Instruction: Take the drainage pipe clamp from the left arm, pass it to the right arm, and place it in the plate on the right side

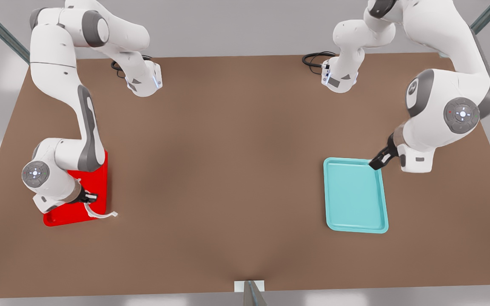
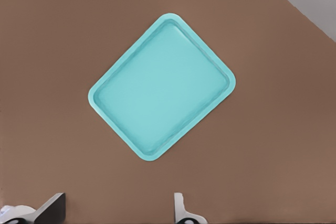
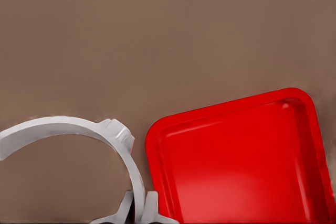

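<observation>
While the clamp [image 1: 100, 213] hangs pinched in my right gripper [image 1: 90, 198], fingers closed on one end, it overhangs the red plate's [image 1: 98, 170] edge, likely poised for release. Plate: holds nothing yet. Left gripper [image 1: 379, 160]: fingers apart, holding nothing, waiting above the bare teal tray [image 1: 355, 195].

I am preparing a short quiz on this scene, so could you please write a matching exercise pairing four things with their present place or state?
Things:
1. small white half-ring clamp
2. bright red shallow rectangular tray
3. light teal rectangular tray
4. left arm's black two-finger tool

Places or states:
A. at the front view's right, nothing in it
B. open, above the teal tray's corner
C. held by the right arm's black tool, at the red tray's edge
D. at the front view's left, partly under an arm

Pairs: 1-C, 2-D, 3-A, 4-B
</observation>
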Controlling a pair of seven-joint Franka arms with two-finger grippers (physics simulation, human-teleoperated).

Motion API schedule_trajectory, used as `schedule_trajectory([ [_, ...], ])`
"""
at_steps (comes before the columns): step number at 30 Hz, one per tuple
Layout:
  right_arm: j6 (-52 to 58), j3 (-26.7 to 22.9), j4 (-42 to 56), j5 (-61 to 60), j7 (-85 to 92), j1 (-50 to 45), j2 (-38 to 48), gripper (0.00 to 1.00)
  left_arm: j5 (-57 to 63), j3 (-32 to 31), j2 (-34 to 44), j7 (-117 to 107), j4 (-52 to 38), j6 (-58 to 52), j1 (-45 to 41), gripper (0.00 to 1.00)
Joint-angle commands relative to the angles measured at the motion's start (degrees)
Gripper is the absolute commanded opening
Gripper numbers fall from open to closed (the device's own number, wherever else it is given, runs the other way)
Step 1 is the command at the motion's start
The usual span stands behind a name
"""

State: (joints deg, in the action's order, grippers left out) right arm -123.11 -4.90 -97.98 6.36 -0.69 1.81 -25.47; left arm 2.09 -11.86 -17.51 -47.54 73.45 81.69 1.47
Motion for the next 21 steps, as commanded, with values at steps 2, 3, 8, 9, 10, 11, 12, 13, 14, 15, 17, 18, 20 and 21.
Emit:
schedule_trajectory([
  [2, -5.82, -0.02, -5.64, 5.33, 41.21, 4.16, 2.36, 0.21, 0.55, -0.18, -0.24, 90.96, -0.67, -2.59, -0.59, 1.0],
  [3, -8.54, -0.02, -8.54, 6.38, 41.74, 5.4, 3.67, 0.21, 0.63, -0.27, -0.33, 90.87, -0.67, -2.59, -0.77, 1.0],
  [8, -14.78, -0.28, -12.05, 8.32, 44.02, 10.49, 3.24, 0.21, 1.07, -0.01, -0.94, 90.96, -1.02, -0.74, -0.5, 1.0],
  [9, -17.07, -0.81, -13.2, 9.02, 44.02, 10.58, 2.89, 0.21, 1.07, -0.01, -0.94, 90.87, -1.02, -1.01, -0.59, 1.0],
  [10, -18.39, -0.9, -14.43, 9.02, 43.94, 10.58, 2.62, 0.21, 1.07, -0.01, -0.94, 90.87, -1.02, -1.45, -0.59, 1.0],
  [11, -19.36, -0.9, -15.75, 9.02, 43.67, 10.76, 2.62, 0.21, 0.98, -0.01, -0.86, 90.87, -1.02, -1.71, -0.42, 1.0],
  [12, -19.36, -0.99, -16.19, 9.02, 43.59, 10.85, 2.53, 0.21, 1.07, -0.01, -0.86, 90.87, -1.02, -1.71, -0.42, 1.0],
  [13, -19.62, -0.99, -16.71, 9.02, 43.67, 11.81, 2.53, 0.21, 1.69, -0.01, -0.86, 90.87, -1.02, -1.71, -0.5, 1.0],
  [14, -19.62, -0.99, -16.98, 9.02, 43.76, 12.17, 2.53, 0.21, 1.78, -0.01, -0.86, 90.87, -1.02, -1.71, -0.59, 1.0],
  [15, -19.62, -0.99, -17.07, 9.02, 43.76, 12.25, 2.53, 0.21, 1.78, -0.01, -0.86, 90.87, -1.02, -1.71, -0.59, 1.0],
  [17, -19.62, -0.99, -17.07, 9.02, 43.76, 12.78, 2.18, 0.21, 1.78, -0.1, -0.86, 90.87, -1.02, -1.8, -0.59, 1.0],
  [18, -19.36, -0.99, -17.07, 9.02, 43.67, 12.69, 2.09, 0.21, 1.78, -0.1, -0.86, 90.87, -1.02, -1.8, -0.59, 1.0],
  [20, -18.83, -0.99, -16.89, 9.02, 43.85, 12.69, 1.74, 1.0, 1.78, -0.1, -0.86, 90.87, -1.02, -1.8, -0.59, 1.0],
  [21, -18.74, -0.99, -16.89, 9.02, 43.76, 12.78, 1.74, 1.0, 1.78, -0.1, -0.86, 90.87, -1.02, -1.8, -0.59, 1.0],
])
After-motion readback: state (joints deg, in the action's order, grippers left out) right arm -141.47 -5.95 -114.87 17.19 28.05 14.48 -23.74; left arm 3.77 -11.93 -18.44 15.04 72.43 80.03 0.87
